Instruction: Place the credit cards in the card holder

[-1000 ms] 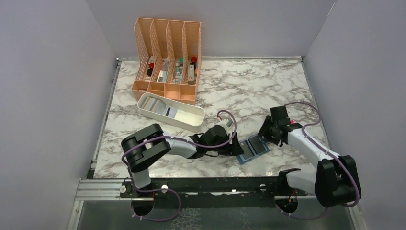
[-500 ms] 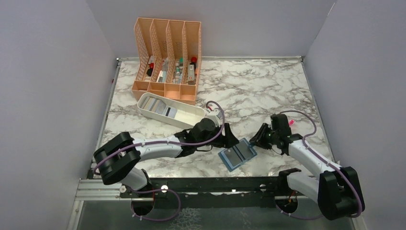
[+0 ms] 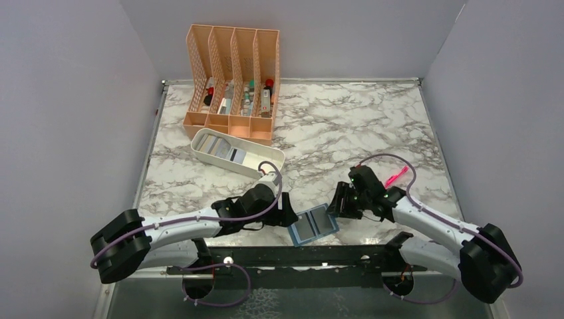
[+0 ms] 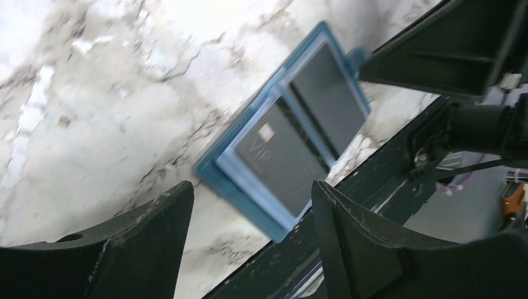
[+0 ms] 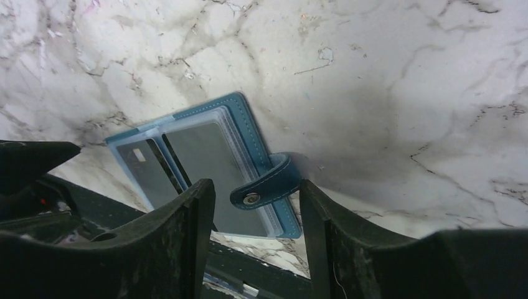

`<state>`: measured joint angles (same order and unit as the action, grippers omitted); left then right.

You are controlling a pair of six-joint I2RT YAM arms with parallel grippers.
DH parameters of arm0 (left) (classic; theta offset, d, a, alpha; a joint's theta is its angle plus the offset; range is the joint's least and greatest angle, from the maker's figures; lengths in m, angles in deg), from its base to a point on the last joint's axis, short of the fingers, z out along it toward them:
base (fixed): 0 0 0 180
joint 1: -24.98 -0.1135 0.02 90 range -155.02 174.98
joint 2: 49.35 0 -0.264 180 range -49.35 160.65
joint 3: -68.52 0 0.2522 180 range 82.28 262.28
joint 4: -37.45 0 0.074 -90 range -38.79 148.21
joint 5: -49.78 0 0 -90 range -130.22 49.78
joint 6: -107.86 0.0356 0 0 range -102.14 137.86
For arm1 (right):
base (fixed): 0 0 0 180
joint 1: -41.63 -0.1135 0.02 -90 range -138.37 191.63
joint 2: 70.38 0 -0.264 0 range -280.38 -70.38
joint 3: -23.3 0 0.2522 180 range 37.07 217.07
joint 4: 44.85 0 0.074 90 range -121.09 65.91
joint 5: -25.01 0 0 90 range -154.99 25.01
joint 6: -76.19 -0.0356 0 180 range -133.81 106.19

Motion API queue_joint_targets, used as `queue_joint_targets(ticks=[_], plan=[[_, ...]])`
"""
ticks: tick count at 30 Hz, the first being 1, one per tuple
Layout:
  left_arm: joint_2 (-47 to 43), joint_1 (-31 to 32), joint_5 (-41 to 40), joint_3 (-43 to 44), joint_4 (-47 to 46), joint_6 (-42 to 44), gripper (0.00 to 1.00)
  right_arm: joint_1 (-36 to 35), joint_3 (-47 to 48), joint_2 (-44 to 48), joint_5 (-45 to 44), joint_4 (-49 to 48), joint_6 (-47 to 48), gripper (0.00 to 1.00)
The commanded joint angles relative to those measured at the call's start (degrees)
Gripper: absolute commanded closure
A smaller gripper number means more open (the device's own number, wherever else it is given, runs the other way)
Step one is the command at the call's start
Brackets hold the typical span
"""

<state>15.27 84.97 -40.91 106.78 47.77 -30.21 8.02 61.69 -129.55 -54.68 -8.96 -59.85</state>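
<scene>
Card holder lies opened flat at the near edge of the marble table, between both grippers: left gripper just beside its left end, jaws wide apart and empty; right gripper jaws likewise parted, straddling the snap strap without clamping it.

Teal card holder lies open flat at the worktop's near edge, strap out, dark VIP card in its sleeve. More credit cards lie in white tray.
</scene>
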Motion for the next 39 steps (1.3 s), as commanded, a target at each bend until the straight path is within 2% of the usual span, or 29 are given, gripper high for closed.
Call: queue_joint_targets(ticks=[1,6,9,13,19,26,39], plan=[[-3.0,0.3,-1.6,-1.4,5.7,-1.3,0.27,-6.3,3.7,-2.2,-9.2,6.1,-0.3,0.41],[-4.0,0.6,-1.2,-3.9,4.3,-4.1,0.27,-12.2,6.4,-7.7,-18.3,9.8,-2.8,0.43],[-3.0,1.1,-0.7,-4.8,0.9,-6.1,0.27,-12.9,6.6,-9.7,-20.6,9.6,-3.5,0.53],[-2.5,2.0,0.6,-10.1,-10.0,-12.7,0.26,-13.1,4.5,-9.4,-17.0,5.1,-4.2,0.62],[-1.7,4.0,-1.1,-12.0,-18.6,-18.0,0.26,-13.2,0.1,-8.0,-10.9,-2.0,-7.8,0.64],[-1.1,5.4,-3.1,-9.7,-24.5,-17.0,0.26,-13.3,-1.0,-5.8,-9.5,-3.4,-9.2,0.64],[1.6,6.1,-1.6,-2.0,-27.8,-10.0,0.26,-14.0,-2.7,-5.0,-8.3,-5.9,-10.5,0.65]])
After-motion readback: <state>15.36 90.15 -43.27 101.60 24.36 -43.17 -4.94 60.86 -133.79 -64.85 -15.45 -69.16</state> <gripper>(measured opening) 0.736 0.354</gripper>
